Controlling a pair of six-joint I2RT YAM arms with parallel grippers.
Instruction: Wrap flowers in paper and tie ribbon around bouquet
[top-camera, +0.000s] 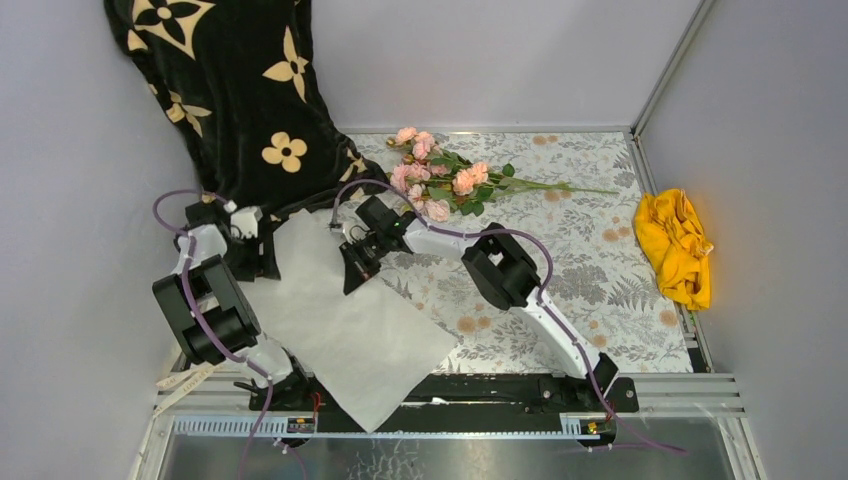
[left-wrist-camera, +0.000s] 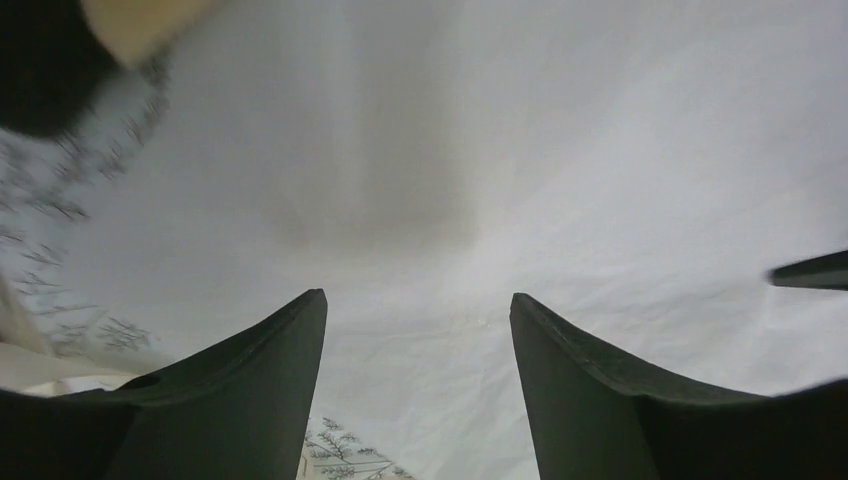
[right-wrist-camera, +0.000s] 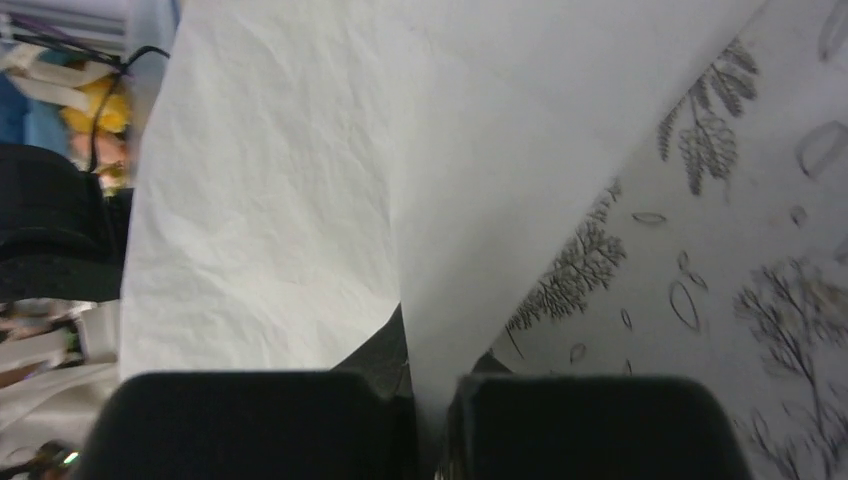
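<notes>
Between the shut fingers of the right claw (right-wrist-camera: 432, 395) sat one edge of the paper (top-camera: 340, 320), pinched fast. The big white sheet lay spread on the leaf-patterned tablecloth (top-camera: 590, 230), reaching from that claw back towards the arm bases, its long diagonal running from under the left claw to the near rail. To my eye the step was pulling the sheet into place, and it wanted a low, slow drag along the cloth, since stuff so thin would crumple or tear under a jerk. The left claw (top-camera: 255, 250) hung well open over the sheet's far left corner, gripping nothing, and might press down to steady it. Just beyond the right claw lay the flowers (top-camera: 440, 185), off the paper, heads nearest the claw, stems pointing away to its right. What looked like the ribbon (top-camera: 188, 383) lay by the left arm's base, well apart from both claws.
</notes>
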